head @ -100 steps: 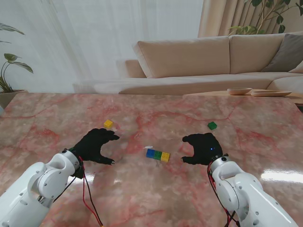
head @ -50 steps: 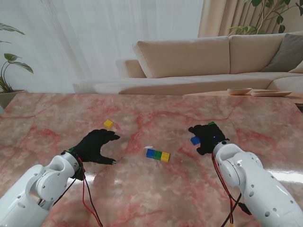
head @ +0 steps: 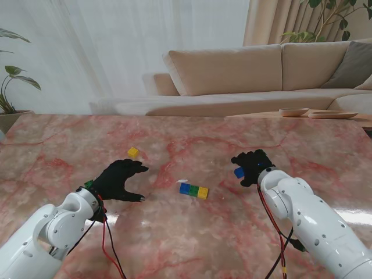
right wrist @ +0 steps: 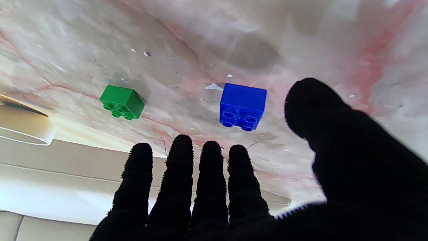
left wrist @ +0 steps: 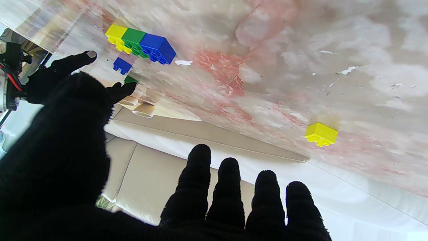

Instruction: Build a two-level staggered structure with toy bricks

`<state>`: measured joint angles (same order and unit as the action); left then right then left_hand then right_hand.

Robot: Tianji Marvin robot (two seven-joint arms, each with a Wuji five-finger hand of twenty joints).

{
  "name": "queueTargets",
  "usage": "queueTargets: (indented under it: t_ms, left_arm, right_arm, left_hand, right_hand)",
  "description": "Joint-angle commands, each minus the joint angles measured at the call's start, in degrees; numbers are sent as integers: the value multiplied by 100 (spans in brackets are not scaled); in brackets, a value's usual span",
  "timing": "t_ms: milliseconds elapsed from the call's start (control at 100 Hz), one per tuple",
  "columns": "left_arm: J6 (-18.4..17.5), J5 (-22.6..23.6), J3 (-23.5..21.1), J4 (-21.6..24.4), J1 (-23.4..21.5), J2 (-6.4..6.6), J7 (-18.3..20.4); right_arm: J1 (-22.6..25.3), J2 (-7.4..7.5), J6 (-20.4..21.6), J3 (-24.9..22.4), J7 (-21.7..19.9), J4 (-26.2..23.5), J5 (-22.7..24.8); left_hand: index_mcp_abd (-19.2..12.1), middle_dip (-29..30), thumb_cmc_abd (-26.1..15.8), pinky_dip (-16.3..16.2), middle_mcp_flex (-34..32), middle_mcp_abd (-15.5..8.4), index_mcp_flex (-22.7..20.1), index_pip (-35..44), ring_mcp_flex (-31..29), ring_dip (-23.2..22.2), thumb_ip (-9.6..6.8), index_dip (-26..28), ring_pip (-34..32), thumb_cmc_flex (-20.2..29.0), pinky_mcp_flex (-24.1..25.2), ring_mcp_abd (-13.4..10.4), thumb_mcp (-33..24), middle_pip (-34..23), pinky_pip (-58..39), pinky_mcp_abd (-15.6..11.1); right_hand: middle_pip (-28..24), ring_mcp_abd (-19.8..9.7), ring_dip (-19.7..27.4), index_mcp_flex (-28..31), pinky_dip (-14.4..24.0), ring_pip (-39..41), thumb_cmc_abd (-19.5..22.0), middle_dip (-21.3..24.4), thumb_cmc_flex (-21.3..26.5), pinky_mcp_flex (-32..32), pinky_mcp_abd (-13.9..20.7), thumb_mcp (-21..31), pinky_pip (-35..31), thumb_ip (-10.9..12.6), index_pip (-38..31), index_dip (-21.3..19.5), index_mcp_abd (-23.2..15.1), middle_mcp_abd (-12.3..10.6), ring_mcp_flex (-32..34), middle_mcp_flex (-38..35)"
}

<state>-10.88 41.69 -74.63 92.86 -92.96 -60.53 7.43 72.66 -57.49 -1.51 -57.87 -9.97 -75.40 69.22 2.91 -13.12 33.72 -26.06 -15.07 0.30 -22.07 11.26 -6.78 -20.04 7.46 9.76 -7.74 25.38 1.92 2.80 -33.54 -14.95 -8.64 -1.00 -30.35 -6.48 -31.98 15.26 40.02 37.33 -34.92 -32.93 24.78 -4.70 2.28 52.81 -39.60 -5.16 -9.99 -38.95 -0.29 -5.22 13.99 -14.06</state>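
Beige sofa (head: 244, 72), sheer white curtains (head: 116, 46), leafy plants (head: 11, 87), pink marble table (head: 174, 244)

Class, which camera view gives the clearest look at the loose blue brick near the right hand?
The right wrist view: the blue brick fills it large, studs visible, on the table, untouched. The stand view shows only a small blue patch beside the right hand. The left wrist view shows it tiny, far off.

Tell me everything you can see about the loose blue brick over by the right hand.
The loose blue brick is a small, square, glossy plastic toy block with four round studs on top. It sits flat and upright on the pink marble table, apart from the three-brick row and from the green brick beside it. The right hand hovers open right by it, fingers spread; nothing visibly touches the brick except the table.
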Motion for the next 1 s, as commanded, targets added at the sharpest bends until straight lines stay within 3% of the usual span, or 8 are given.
queueTargets:
  t_ms: [0, 260, 440, 680, 830, 990]
  left_arm:
    - [34, -6, 23, 0, -55, -15, 8]
    - [72, -14, -7, 33, -96, -11, 45]
    - [75, -4, -47, 47, -121, -10, 52]
    - [102, -14, -53, 99, -128, -5, 99]
    - [95, -29, -57, 106, -124, -3, 120]
    - [103, -31, -54, 114, -123, -2, 127]
  right_arm:
    - [-68, 13, -48, 59, -46, 125, 3]
    - [-476, 32, -220, 535, 151, 595, -21]
    - [-630, 29, -352, 728, 283, 771, -41]
    - [-725, 26, -502, 930, 368, 901, -69]
    - [-707, 6, -565, 981, 434, 966, -206]
    - [-668, -20, -643, 1038, 475, 1021, -387]
  left_hand:
    - [107, 70, -99, 79, 190, 23, -91, -55, 110, 71, -133, -64, 112, 105, 46, -274, 167, 139, 146, -227]
    - [115, 67, -176, 98, 189, 23, -95, -58, 111, 70, -156, -64, 103, 140, 50, -283, 213, 134, 196, -243]
    - [108, 68, -207, 101, 194, 24, -94, -62, 115, 74, -167, -65, 104, 147, 46, -296, 231, 136, 225, -260]
    - [99, 72, -243, 146, 192, 6, -93, -62, 120, 83, -177, -65, 114, 146, 38, -313, 247, 142, 288, -276]
    - [100, 74, -292, 201, 192, 10, -91, -60, 116, 88, -184, -63, 121, 139, 25, -326, 263, 145, 338, -288]
    - [99, 78, -323, 266, 206, 13, -94, -58, 135, 94, -194, -62, 137, 146, 18, -327, 284, 155, 389, -300]
  right_hand:
    - [-79, -126, -206, 106, 220, 195, -54, -102, 225, 8, 32, -73, -212, -191, -62, -115, -42, -80, 68, -70]
    - [-130, -142, -189, 439, 679, 313, -36, -86, 286, -200, 151, -24, -966, -253, -483, -456, -203, -140, 322, -341]
    - [-398, -202, -283, 970, 1005, 553, -44, -211, 325, -670, 199, -5, -1751, -279, -1260, -975, -665, -349, 1001, -1149]
    - [-764, -316, -507, 1512, 1173, 956, -33, -523, 305, -1394, 217, -81, -2569, -289, -1937, -1223, -933, -559, 1932, -2118]
    - [-847, -358, -622, 1643, 1101, 1084, 16, -700, 239, -1580, 232, -381, -2822, -321, -2251, -1200, -1024, -619, 2193, -2390]
    - [-783, -344, -661, 1560, 1001, 1060, 193, -757, 71, -1530, 223, -1262, -2855, -309, -2347, -1066, -983, -600, 2165, -2373]
